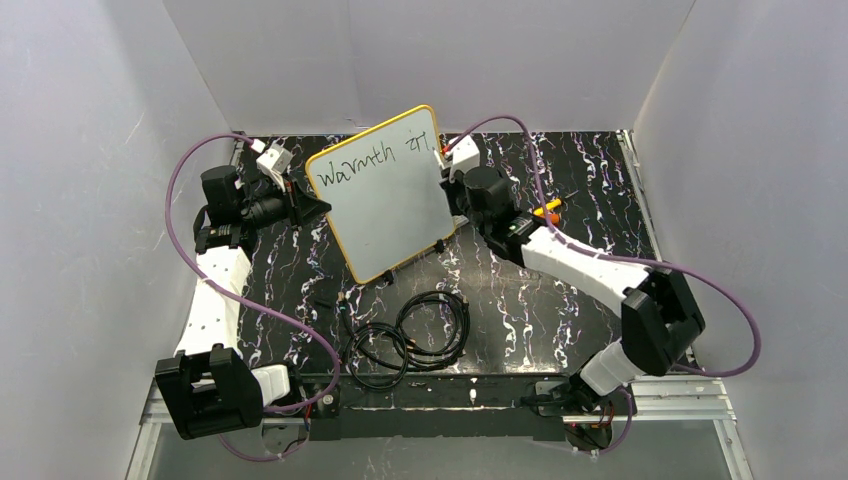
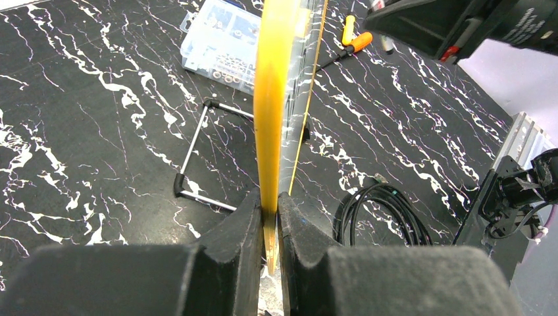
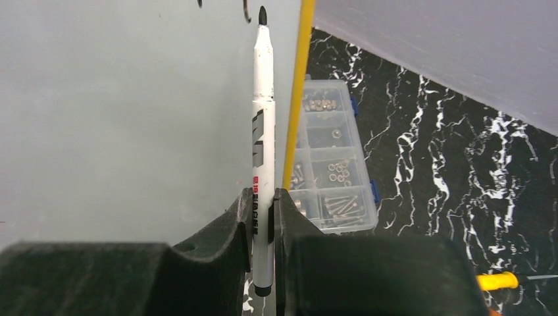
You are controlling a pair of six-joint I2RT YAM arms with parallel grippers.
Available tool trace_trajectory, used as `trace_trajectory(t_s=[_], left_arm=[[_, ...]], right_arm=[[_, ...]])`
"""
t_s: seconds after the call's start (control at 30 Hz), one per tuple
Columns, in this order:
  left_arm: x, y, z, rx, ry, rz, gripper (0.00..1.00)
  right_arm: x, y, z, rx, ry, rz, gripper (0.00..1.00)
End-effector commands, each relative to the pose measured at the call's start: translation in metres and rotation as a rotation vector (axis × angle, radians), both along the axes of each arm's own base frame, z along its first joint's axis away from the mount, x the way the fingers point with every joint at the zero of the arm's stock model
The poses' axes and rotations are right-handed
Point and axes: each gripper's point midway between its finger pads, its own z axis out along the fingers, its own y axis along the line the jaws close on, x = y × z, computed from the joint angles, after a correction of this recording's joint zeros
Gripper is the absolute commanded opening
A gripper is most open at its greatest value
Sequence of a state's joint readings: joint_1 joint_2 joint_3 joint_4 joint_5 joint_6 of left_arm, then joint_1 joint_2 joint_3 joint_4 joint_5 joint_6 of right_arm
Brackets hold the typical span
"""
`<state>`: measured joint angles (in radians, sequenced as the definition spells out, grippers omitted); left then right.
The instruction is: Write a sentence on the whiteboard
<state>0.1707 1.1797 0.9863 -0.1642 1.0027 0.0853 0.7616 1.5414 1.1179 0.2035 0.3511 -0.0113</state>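
The whiteboard (image 1: 390, 215), white with a yellow frame, stands tilted above the black marbled table. My left gripper (image 1: 318, 208) is shut on its left edge; in the left wrist view the yellow frame (image 2: 273, 99) runs between the fingers of that gripper (image 2: 268, 210). One line of the sentence (image 1: 355, 168) reads about "Warmth in" across the top. My right gripper (image 3: 263, 204) is shut on a white marker (image 3: 263, 131). The marker's black tip points up at the board's face (image 3: 131, 118), beside the last strokes and close to the frame (image 3: 297, 99). In the top view that gripper (image 1: 447, 160) sits at the board's upper right corner.
A clear compartment box of screws (image 3: 332, 158) lies behind the board. An orange-handled screwdriver (image 1: 548, 210) lies behind the right arm. Coiled black cables (image 1: 420, 330) rest at the table's near middle. A wire stand (image 2: 197, 158) lies under the board. White walls enclose the table.
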Motion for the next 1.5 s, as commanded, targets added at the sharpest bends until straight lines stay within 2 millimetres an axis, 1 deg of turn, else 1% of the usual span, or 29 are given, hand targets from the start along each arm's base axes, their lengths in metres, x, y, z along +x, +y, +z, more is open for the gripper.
trace_trajectory(t_s=[0.0,0.07,0.2,0.33,0.43,0.5,0.57,0.7,0.77,0.97,1.1,1.27,1.47], left_arm=[[-0.013,-0.006,-0.001,-0.013,0.034,-0.018,0.0],[-0.013,-0.006,-0.001,-0.012,0.034,-0.016,0.0],[-0.014,-0.006,0.0,-0.011,0.028,-0.015,0.0],[-0.014,-0.006,0.001,-0.013,0.027,-0.018,0.0],[-0.015,-0.006,0.002,-0.013,0.023,-0.018,0.0],[-0.015,-0.006,0.002,-0.013,0.02,-0.019,0.0],[-0.015,-0.007,0.003,-0.015,0.021,-0.021,0.0],[-0.015,-0.007,0.003,-0.014,0.02,-0.021,0.0],[-0.015,-0.007,0.002,-0.014,0.021,-0.021,0.0],[-0.015,-0.007,0.003,-0.015,0.019,-0.024,0.0],[-0.015,-0.007,0.003,-0.015,0.018,-0.023,0.0],[-0.016,-0.008,0.004,-0.016,0.017,-0.026,0.0],[-0.016,-0.008,0.005,-0.016,0.014,-0.03,0.0]], right_arm=[[-0.013,-0.012,0.062,0.085,-0.091,-0.019,0.01],[-0.022,-0.012,0.07,0.091,-0.093,-0.001,0.01],[-0.05,0.009,0.075,0.136,-0.065,0.071,0.01],[-0.085,0.047,0.075,0.117,-0.058,0.157,0.01],[-0.106,0.076,0.07,0.105,-0.036,0.225,0.01],[-0.115,0.094,0.068,0.093,-0.026,0.263,0.01],[-0.122,0.111,0.057,0.063,-0.003,0.295,0.01],[-0.126,0.135,0.045,0.03,0.034,0.334,0.01],[-0.126,0.14,0.034,-0.003,0.062,0.337,0.01],[-0.122,0.154,0.022,-0.032,0.091,0.351,0.01],[-0.12,0.16,0.02,-0.042,0.095,0.352,0.01],[-0.113,0.161,0.014,-0.064,0.095,0.32,0.01],[-0.105,0.163,0.014,-0.081,0.083,0.293,0.01]])
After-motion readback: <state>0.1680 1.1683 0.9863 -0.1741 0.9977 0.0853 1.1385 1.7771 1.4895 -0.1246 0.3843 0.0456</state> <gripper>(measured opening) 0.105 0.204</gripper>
